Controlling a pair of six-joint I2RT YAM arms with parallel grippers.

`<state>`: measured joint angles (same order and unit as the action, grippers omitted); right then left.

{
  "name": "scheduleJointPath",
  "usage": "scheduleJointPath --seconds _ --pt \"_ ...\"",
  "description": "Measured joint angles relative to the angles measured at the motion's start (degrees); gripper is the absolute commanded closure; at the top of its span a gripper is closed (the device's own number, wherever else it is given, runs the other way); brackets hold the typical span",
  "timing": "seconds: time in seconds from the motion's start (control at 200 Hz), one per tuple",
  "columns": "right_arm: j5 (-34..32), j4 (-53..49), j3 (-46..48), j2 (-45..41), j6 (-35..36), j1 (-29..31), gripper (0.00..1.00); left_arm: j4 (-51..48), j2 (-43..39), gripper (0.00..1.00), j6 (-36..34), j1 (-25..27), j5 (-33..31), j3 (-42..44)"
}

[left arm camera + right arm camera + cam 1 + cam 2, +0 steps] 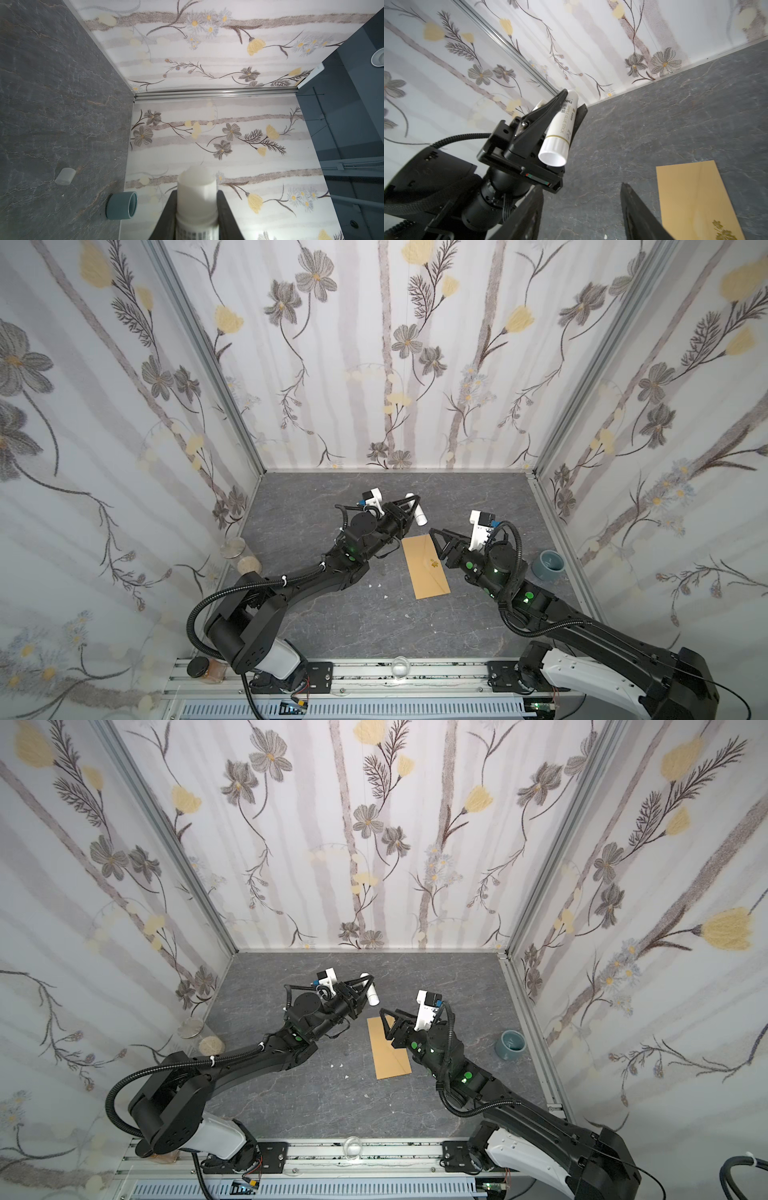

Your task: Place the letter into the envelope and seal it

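Left pincer [415,504] is clamped on a white glue stick [419,514], held above the back of the grey counter [374,622] with its uncapped end towards the back wall. Near the middle, the tan envelope [424,568] lies flat on the counter, flap folded down and gold sticker [434,563] showing. Right pincer [581,186] stands wide apart and empty over the envelope's far end. A blue-grey cup [547,564] sits well apart by the right wall.

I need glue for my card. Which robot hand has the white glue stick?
The left gripper: its fingers are clamped on the white plastic glue stick. The right gripper is open and empty, by the tan paper envelope.
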<state>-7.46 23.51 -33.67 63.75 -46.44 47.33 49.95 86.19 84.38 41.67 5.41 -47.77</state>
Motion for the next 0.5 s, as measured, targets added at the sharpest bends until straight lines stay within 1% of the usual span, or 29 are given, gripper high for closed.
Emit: scheduleJointPath --seconds 0.055,0.175,0.275,0.35,0.44,0.5 --pt "2.16 2.51 0.0 1.36 -1.95 -1.05 0.4 0.31 0.02 1.0 0.0 0.31 -0.94 0.09" --pt "2.78 7.61 0.0 4.59 -5.84 -2.29 0.42 1.14 0.48 1.0 0.0 1.07 -2.49 0.11" --pt "4.57 10.73 -0.17 6.78 -8.07 -2.4 0.48 1.22 1.27 1.0 0.0 1.55 -3.65 0.11" --pt "4.68 12.74 -0.42 8.13 -9.4 -2.6 0.52 1.29 1.57 1.0 0.0 1.97 -4.7 0.11" --pt "5.14 14.34 -1.01 9.31 -10.88 -2.8 0.59 1.9 1.77 1.0 -0.04 2.56 -5.86 0.11" --pt "5.44 15.06 -1.25 9.81 -11.54 -2.84 0.61 2.51 1.77 1.0 -0.2 2.8 -6.8 0.11"
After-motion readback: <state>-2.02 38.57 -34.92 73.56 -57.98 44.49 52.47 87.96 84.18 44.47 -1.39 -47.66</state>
